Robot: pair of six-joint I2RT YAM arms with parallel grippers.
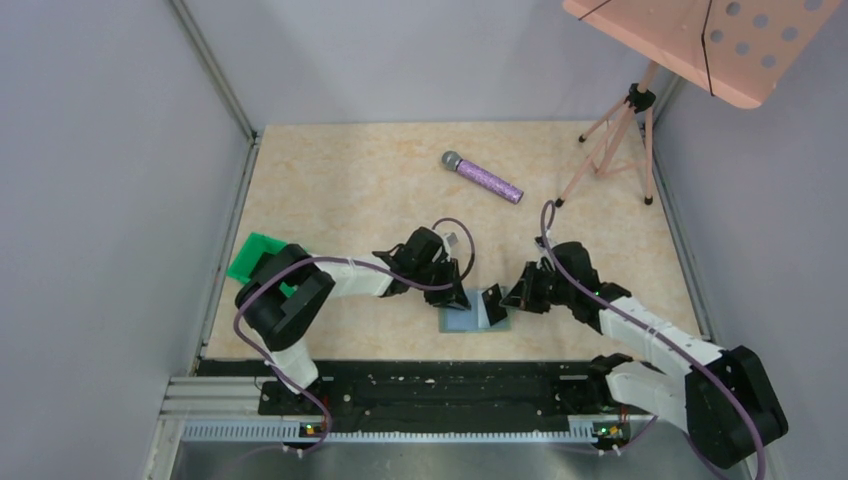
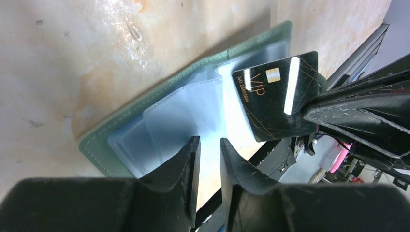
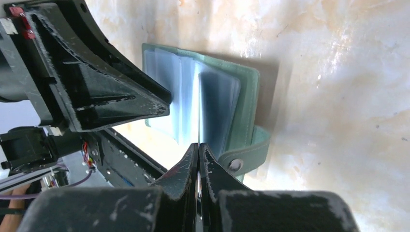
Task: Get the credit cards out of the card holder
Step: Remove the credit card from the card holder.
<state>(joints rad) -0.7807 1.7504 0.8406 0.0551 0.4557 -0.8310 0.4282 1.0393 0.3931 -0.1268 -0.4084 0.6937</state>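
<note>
Pale, marbled table top [image 1: 350, 180] lies under both arms, with grey walls around it. Far out to the left of the left claw [image 2: 209, 154] a bright green box [image 1: 252, 255] peeks from under the arm. The left claw's two fingers are only a little apart, with nothing between them, and they point down at the card holder [image 2: 99, 154]. The holder lies open and flat right under this claw, showing clear, pale blue pockets inside a grey-green rim. Just to the right, the right claw [image 3: 198, 146] is squeezed tight on a black card [image 2: 278, 96] and holds it up over the holder's right half. The card has a small gold chip, gold letters that say VIP, and a tiny line that starts NO 888888. A strap [image 3: 246, 154] with a round snap [image 3: 235, 165] sticks out beside this claw. Far behind both claws lie a sparkly purple microphone [image 1: 482, 177] and a pink stand [image 1: 700, 40].
</note>
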